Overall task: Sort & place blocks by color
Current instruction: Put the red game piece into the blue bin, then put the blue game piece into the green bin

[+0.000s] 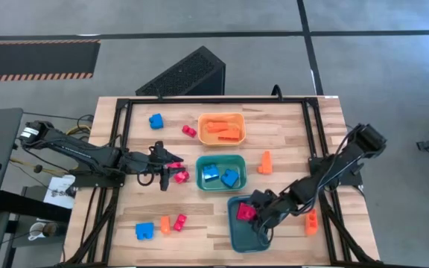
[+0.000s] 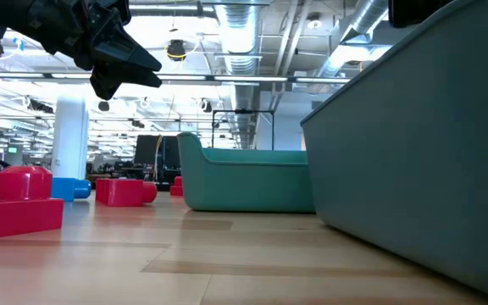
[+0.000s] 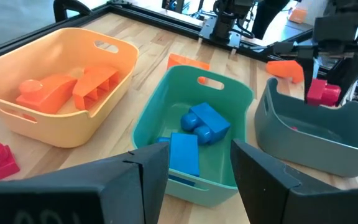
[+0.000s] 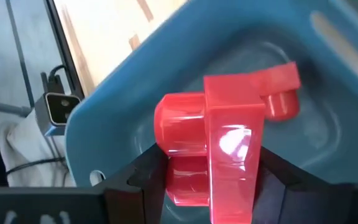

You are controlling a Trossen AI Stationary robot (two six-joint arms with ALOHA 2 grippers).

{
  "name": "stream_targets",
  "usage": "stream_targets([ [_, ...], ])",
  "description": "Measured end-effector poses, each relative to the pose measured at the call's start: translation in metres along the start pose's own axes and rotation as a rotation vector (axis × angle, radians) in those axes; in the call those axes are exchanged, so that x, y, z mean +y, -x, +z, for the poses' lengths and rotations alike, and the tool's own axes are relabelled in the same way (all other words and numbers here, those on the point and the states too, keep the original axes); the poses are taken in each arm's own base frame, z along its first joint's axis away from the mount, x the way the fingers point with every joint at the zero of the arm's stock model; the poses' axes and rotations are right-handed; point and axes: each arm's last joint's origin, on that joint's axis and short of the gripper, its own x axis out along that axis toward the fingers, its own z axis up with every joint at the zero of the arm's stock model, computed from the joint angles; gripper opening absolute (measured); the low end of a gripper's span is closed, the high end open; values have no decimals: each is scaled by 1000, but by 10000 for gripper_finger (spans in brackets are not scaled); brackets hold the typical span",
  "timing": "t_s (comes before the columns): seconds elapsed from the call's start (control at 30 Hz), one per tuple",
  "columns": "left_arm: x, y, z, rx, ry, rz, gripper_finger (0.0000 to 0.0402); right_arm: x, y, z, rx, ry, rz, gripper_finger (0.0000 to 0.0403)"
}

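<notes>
Your right tool (image 1: 253, 214) is clamped on a red block (image 4: 211, 152), held over the dark teal tray (image 1: 238, 237). Your left tool (image 1: 164, 173) stands apart, empty, pink blocks (image 1: 179, 176) just beside its fingers on the desk (image 1: 289, 141).

3 trays are sitting in the table's (image 1: 289, 126) middle, running from the far edge toward the near right: the far tray (image 1: 222, 128) is holding 2 blocks (image 1: 222, 129), the middle tray (image 1: 221, 173) is holding 2 more, and the near tray (image 1: 246, 223) is lying under the right gripper (image 1: 253, 214), which is gripping a block (image 1: 246, 212) above it. The left gripper (image 1: 161, 173) is hanging just left of the middle tray. Loose blocks are lying around the trays.
</notes>
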Motion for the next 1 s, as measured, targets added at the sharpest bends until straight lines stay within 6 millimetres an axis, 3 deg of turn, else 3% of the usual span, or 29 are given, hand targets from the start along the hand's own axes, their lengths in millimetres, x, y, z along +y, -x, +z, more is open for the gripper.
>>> stream_targets([
  [0.33, 0, 0, 0, 3, 3, -3, 159, -1, -1, 3, 7, -19, 5, 192],
  [0.73, 0, 0, 0, 6, 2, -4, 159, 0, -1, 3, 16, -21, 19, 238],
  [1.0, 0, 0, 0, 6, 2, -3, 159, 0, -1, 4, 13, -14, 21, 246],
])
